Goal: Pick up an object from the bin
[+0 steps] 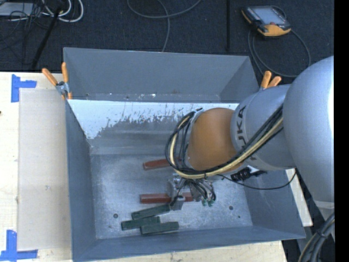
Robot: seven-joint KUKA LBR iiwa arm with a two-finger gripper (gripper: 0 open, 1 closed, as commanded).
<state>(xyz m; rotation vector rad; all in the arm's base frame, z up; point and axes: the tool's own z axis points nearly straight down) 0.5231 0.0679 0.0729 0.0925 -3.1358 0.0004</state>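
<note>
Lying left to right in the bin (109, 173), brown stick (154, 198), right end at the hand (182, 198), grip impossible to tell, green sticks (150, 218) just beside.

This looks like a robotics lab, not a home or a shop. A big silver-grey industrial arm (305, 130), with an orange cover (210, 138) at its wrist and a bundle of cables (177, 146) looped round it, reaches down into a grey metal bin (158, 72). Beyond the bin the floor is dark carpet (180, 34), with loose wires (147, 4) trailing across it and a yellow-edged handheld control unit (267, 19) lying there.
</note>
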